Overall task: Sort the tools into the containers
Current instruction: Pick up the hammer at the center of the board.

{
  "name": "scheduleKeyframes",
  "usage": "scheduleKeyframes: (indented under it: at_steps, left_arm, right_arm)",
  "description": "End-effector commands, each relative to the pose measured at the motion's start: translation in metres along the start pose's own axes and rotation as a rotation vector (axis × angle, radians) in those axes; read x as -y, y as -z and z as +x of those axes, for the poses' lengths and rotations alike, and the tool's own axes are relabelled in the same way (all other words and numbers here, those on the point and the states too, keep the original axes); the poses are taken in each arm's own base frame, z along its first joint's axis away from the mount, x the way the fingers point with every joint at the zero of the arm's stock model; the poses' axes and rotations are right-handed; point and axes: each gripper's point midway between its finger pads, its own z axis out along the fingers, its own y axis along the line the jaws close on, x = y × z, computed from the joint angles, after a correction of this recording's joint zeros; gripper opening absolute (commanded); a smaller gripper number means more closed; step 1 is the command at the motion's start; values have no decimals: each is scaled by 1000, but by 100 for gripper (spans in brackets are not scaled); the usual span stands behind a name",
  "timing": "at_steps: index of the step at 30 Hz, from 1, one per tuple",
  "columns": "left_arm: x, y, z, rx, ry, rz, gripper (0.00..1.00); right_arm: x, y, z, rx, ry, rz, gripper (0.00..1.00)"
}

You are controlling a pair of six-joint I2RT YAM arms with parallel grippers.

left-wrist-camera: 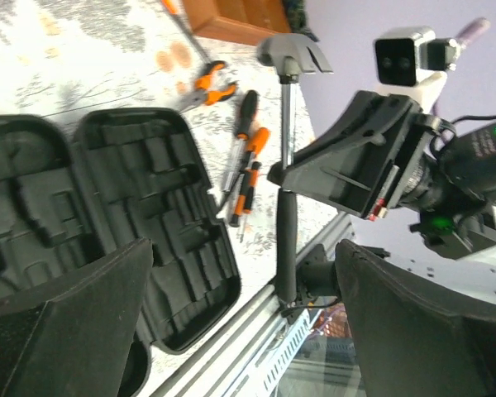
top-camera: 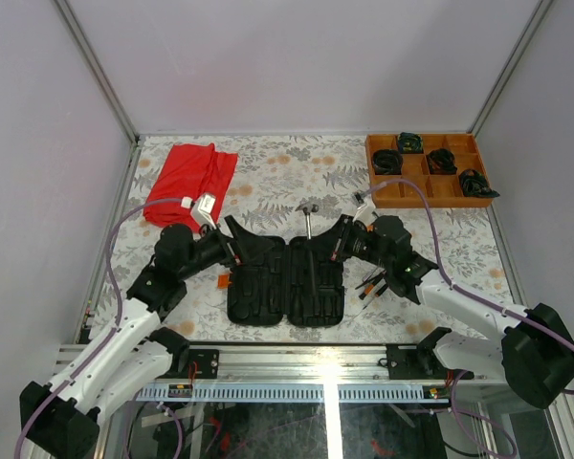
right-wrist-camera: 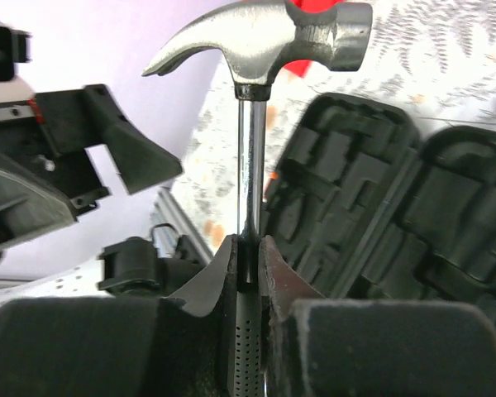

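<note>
The hammer (top-camera: 309,225) hangs over the right half of the open case (top-camera: 263,296) and blocks the slots there. The screwdrivers (top-camera: 371,285) lie just beside the case, partly under the right arm (top-camera: 430,285). The table (top-camera: 297,172) between the red cloth (top-camera: 189,177) and the tray (top-camera: 375,191) is free to pass.

Red cloth (top-camera: 189,177) left; orange tray (top-camera: 459,145), black coils (top-camera: 387,161) inside, right.

hammer (right-wrist-camera: 250,149) grip: partly hidden inside right claw (right-wrist-camera: 246,256) | case (left-wrist-camera: 149,207): cut off left
</note>
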Motion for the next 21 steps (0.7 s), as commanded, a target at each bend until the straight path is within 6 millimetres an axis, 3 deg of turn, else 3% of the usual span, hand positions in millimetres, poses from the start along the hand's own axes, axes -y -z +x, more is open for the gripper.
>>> scheduleKeyframes:
  at_steps: [1, 5, 12, 17, 21]
  left_arm:
    - [52, -3, -17, 60, -44, 199, 89]
    - [71, -7, -28, 87, -51, 251, 83]
    - [92, -18, -40, 104, -53, 313, 81]
    - [104, -22, -42, 104, -42, 359, 66]
    - [110, -22, -42, 104, -36, 382, 60]
  right_arm:
    - [-86, 10, -38, 93, 21, -314, 0]
    - [-109, 13, -41, 79, 20, -398, 0]
    - [-137, 16, -38, 43, 24, -498, 0]
    - [-151, 19, -32, 16, 13, -567, 0]
    - [-157, 18, -30, 3, -3, -601, 0]
